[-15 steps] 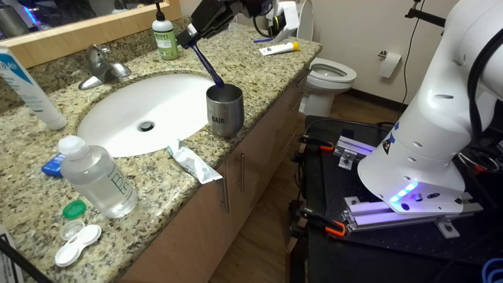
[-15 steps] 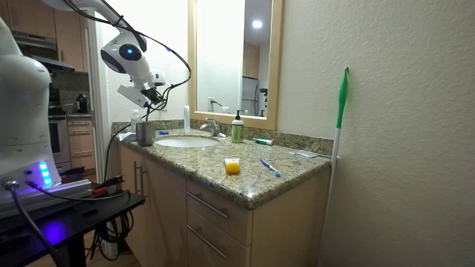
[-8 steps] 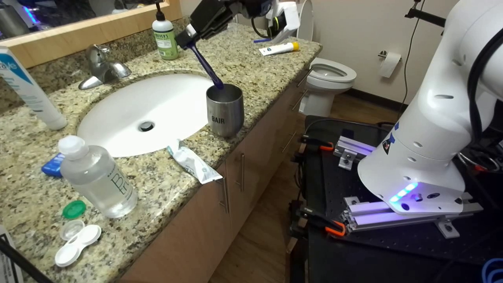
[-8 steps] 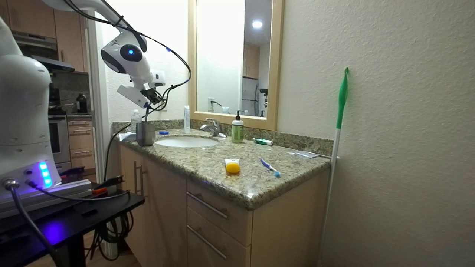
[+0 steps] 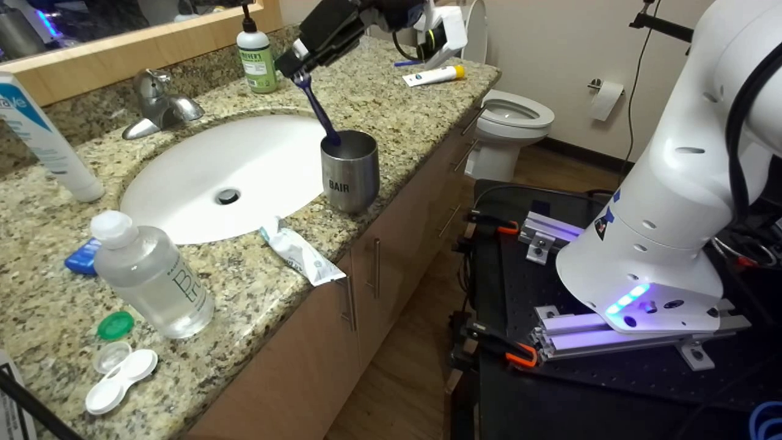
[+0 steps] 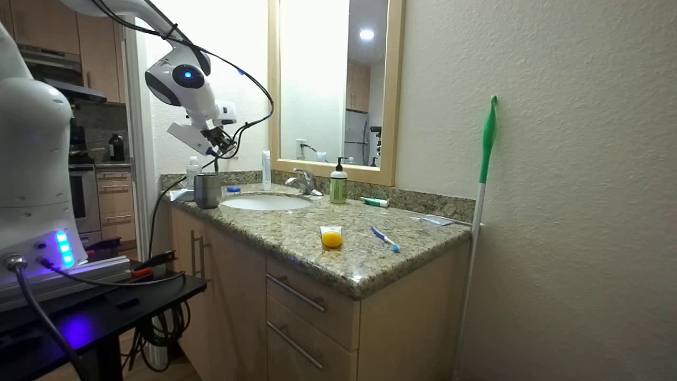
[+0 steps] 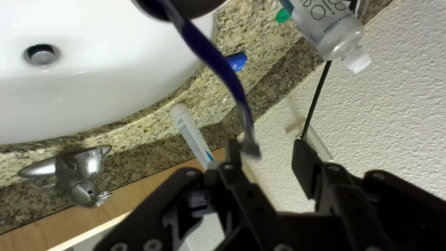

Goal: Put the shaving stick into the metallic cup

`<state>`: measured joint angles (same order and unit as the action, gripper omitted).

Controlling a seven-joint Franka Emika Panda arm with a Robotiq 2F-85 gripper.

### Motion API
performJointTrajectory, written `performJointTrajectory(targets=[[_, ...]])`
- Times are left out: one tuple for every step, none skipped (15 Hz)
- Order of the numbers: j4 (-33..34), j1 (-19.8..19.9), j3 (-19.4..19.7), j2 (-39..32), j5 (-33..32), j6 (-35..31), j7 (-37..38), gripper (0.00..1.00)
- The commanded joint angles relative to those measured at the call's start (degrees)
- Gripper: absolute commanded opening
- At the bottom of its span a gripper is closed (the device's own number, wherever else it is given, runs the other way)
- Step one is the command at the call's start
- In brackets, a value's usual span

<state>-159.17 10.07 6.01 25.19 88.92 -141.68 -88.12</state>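
1. Tool. The black two-fingered tool (image 7: 267, 154) stands with its fingers spread; background shows through the gap in the wrist view, and nothing is clamped.

2. Stick. The slim dark-purple plastic stick (image 5: 319, 111) is tilted, its lower end inside the mouth of the shiny grey steel cylindrical cup (image 5: 350, 177), its upper end just beside one finger. Whether finger and stick touch, and how deep the stick reaches, cannot be told.

3. Setting. The cup stands upright near the front edge of the speckled beige granite surface (image 5: 238, 293), between that edge and the white oval sink (image 5: 183, 201). A flat white tube (image 5: 299, 253) nearby overhangs the same edge.

4. Step in hand (judged). Placement appears all but complete; what is called for is clearing the tool from the stick.

5. Method (judged). Confirm first that the stick leans steadily in the cup. Then back the tool off slowly along the line of its fingers, rising as it goes, with both fingers clear of the stick.

6. Hazard (judged). A sideways sweep could drag the upper end, tip the stick toward the sink, or nudge the cup toward the front edge.
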Motion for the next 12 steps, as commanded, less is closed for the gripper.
performJointTrajectory(targets=[[0.01, 1.66, 1.12, -0.68, -2.77, 2.13, -0.6, 0.74], [0.01, 1.46, 1.01, -0.6, -2.74, 1.85, -0.49, 0.81], [0.01, 1.46, 1.2, -0.68, -2.94, 1.94, -0.59, 0.88], [0.01, 1.54, 1.36, -0.55, -3.62, 2.17, -0.16, 0.96], [0.01, 1.57, 1.36, -0.38, -4.66, 2.34, 0.71, 0.99], [0.01, 1.62, 1.13, -0.18, -5.73, 1.81, 1.55, 1.0], [0.02, 1.9, 0.24, 0.38, -7.23, -0.66, 3.58, 1.0], [0.03, 2.07, -0.51, 1.72, -7.77, -3.58, 4.7, 1.0], [0.1, 2.19, -0.62, 2.82, -8.01, -5.79, 5.05, 1.0], [0.28, 1.9, -0.58, 4.42, -7.59, -7.34, 4.56, 1.0], [0.5, 0.66, 0.63, 1.34, -6.53, -4.86, 3.44, 1.0], [0.69, 0.67, 0.59, 2.3, -6.53, -5.95, 3.46, 1.0]])
